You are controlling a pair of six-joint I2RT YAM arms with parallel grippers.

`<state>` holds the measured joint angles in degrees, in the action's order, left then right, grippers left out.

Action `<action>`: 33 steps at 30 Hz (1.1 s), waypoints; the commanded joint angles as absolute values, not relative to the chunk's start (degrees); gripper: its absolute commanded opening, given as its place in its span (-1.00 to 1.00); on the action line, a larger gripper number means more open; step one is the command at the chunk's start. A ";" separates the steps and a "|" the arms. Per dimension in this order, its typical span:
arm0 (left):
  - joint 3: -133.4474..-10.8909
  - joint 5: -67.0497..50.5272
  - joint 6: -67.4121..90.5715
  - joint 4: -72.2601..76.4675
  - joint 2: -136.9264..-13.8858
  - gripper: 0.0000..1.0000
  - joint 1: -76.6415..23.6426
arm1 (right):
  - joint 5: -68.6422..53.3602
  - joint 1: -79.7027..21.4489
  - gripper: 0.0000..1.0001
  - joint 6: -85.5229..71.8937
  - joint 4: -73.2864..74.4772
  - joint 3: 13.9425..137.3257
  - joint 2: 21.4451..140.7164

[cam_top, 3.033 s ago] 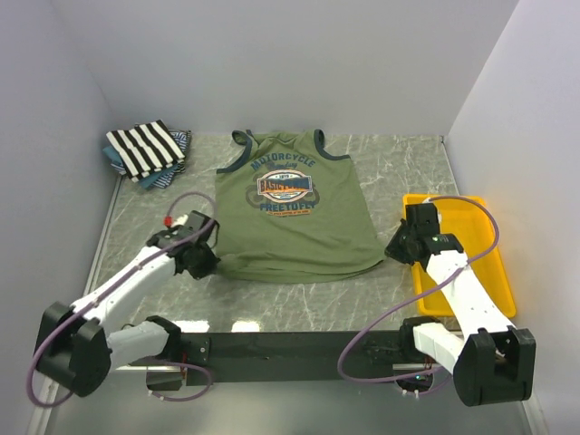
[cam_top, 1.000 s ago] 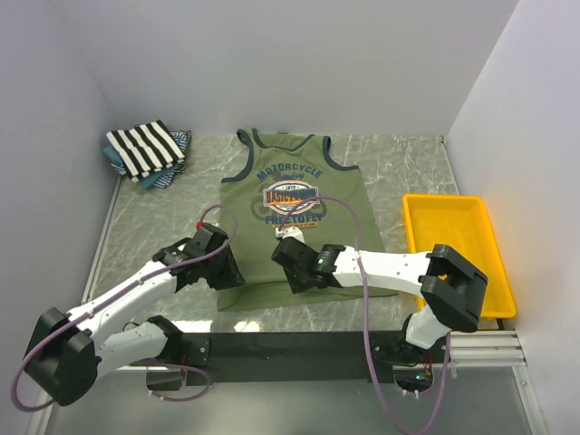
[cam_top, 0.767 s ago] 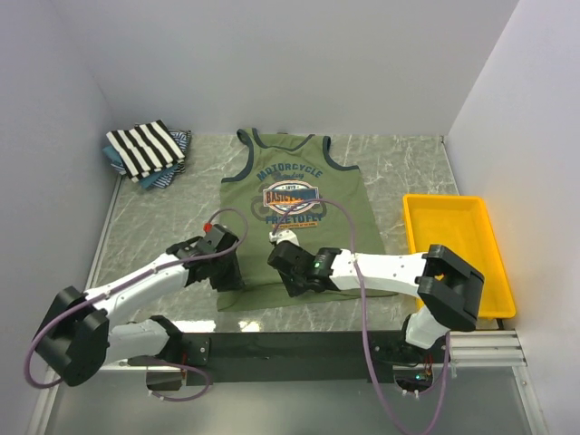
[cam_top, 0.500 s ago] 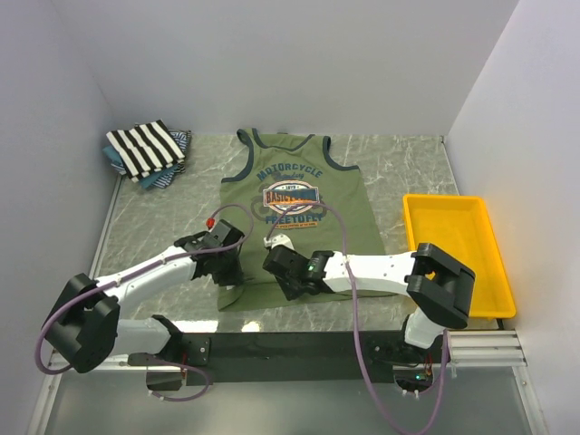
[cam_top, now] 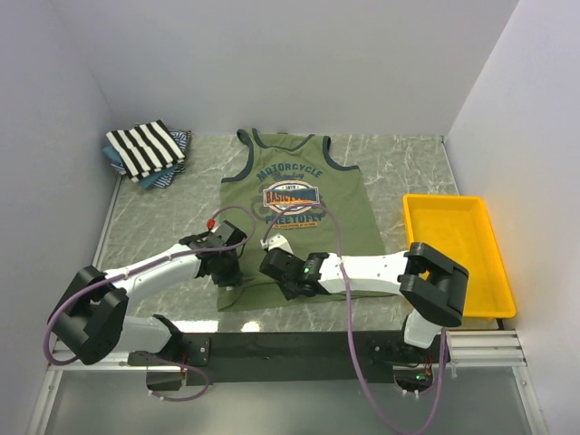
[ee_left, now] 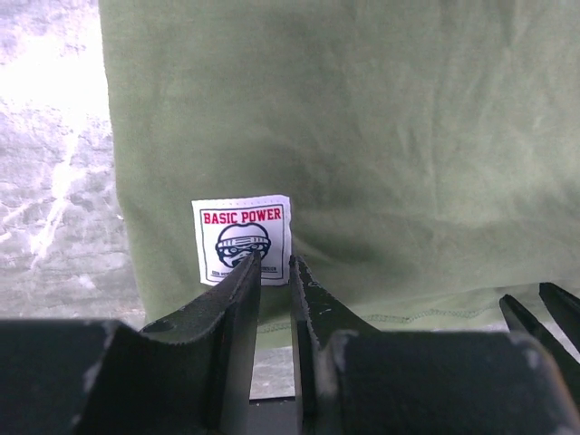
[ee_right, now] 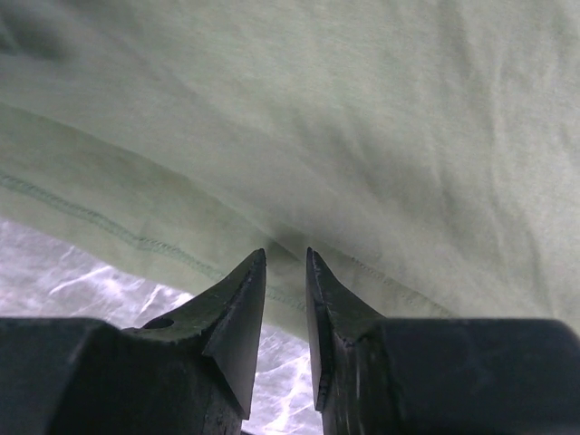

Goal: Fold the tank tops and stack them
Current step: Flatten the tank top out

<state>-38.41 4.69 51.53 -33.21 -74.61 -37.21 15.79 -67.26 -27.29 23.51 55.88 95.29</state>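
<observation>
Top external view: the olive green tank top (cam_top: 299, 195) is lying flat, print up, in the middle of the worktop (cam_top: 408, 163), its straps toward the far wall. Its near hem is being met by both pincers: the left pincer (cam_top: 227, 270) at the near left corner, the right pincer (cam_top: 276, 272) just beside it toward the middle (close, but apart). The striped tank top (cam_top: 145, 148) is lying on the blue patterned tank tops (cam_top: 166, 179) in the far left corner, well apart. The yellow tray (cam_top: 410, 227) is sitting at the right edge.

Left wrist view: the left pincer's (ee_left: 269, 263) jaws are being held a narrow gap apart over the hem, their tips at a white label (ee_left: 241, 237) reading BASIC POWER. Whether cloth is being nipped cannot be told.

Right wrist view: the right pincer's (ee_right: 285, 254) jaws are being held a narrow gap apart at the stitched hem, with grey worktop showing below. Whether the cloth is being gripped cannot be told here either.
</observation>
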 commanded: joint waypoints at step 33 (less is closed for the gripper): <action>-37.62 -1.76 54.75 -25.23 -56.69 -0.25 -43.32 | 18.37 -66.62 -0.50 -31.73 15.82 53.26 97.21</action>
<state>-39.64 1.02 52.38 -28.86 -57.43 -41.23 17.56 -67.05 -30.52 17.72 53.87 96.92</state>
